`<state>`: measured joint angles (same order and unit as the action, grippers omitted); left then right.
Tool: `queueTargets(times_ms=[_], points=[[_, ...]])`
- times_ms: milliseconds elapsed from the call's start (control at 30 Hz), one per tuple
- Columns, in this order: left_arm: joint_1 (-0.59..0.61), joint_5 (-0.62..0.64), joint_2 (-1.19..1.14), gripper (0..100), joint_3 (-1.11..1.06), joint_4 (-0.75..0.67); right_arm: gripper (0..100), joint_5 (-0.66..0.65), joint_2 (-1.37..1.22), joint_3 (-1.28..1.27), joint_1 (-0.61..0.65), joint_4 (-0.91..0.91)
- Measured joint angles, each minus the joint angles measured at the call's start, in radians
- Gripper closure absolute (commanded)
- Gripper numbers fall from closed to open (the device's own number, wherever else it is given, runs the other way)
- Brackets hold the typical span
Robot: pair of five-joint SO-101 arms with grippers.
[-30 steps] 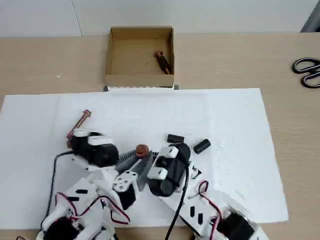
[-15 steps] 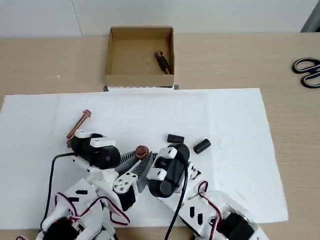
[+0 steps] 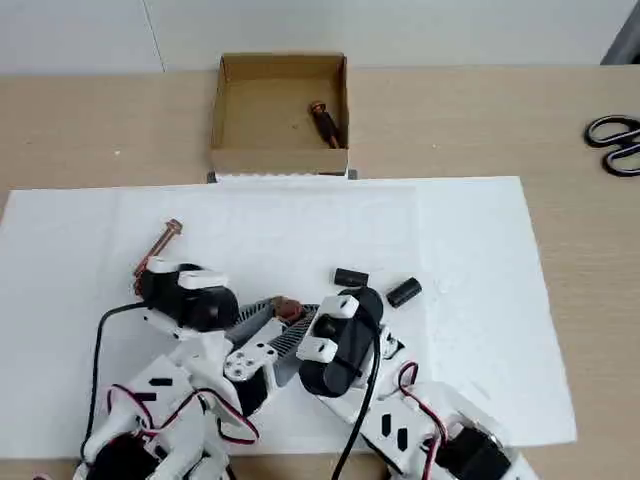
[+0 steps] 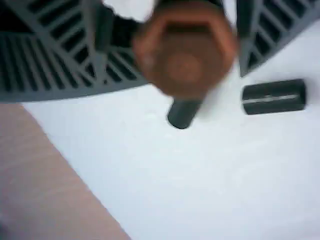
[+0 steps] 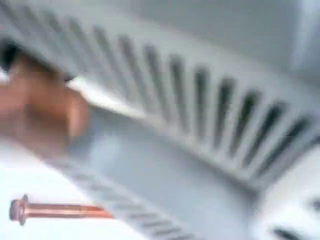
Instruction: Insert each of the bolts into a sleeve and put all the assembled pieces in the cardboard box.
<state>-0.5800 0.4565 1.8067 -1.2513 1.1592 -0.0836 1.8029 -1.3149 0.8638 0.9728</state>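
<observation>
Nearest me, both arms sit low at the near edge of the white paper sheet point(image 3: 470, 250), angled in toward each other.

Left claw point(image 3: 278, 312) is open around a copper bolt point(image 4: 185, 55). In the left wrist view its hex head sits between the parted grey ribbed fingers point(image 4: 60, 60), held up off the paper.

Right claw point(image 3: 293, 336) is just beside it, pointing in from the opposite side, close against the left claw. I cannot tell whether it is clenched or released. In the right wrist view the bolt head is a copper blur next to a ribbed grey surface.

Just beyond the claws, two black sleeves lie on the paper. The first sleeve point(image 3: 351, 277) is nearer the middle. The second sleeve point(image 3: 403, 292) is near it on the right, and the two do not touch.

To the left, past the left arm's black motor point(image 3: 185, 298), a second bolt point(image 3: 160, 250) lies flat on the paper. Its copper shank is showing, and its head points away from me and to the right.

Farther out, on the wooden table point(image 3: 100, 120), the cardboard box point(image 3: 282, 160) stands open-topped at the far edge of the paper. Inside, near its right wall, one sleeved bolt point(image 3: 325, 123) lies flat.

Far right on the table are scissors point(image 3: 615, 140), well apart from everything else.
</observation>
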Motion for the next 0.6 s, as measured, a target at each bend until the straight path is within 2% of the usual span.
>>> queueTargets(times_ms=[167, 467, 533, 600], points=[[0.043, -0.048, 0.0, 83, 0.0, 0.015, 99.5, 0.0, -0.002, 0.0, 0.002, 0.0], [0.063, -0.048, 0.0, 84, 0.089, 0.018, 99.5, 0.0, -0.002, 0.0, 0.002, 0.0], [0.064, -0.048, 0.0, 88, 0.109, 0.023, 99.5, 0.0, -0.002, 0.0, 0.002, 0.0], [0.064, -0.048, 0.0, 97, 0.121, 0.023, 99.5, 0.0, -0.002, 0.0, 0.002, 0.0]])
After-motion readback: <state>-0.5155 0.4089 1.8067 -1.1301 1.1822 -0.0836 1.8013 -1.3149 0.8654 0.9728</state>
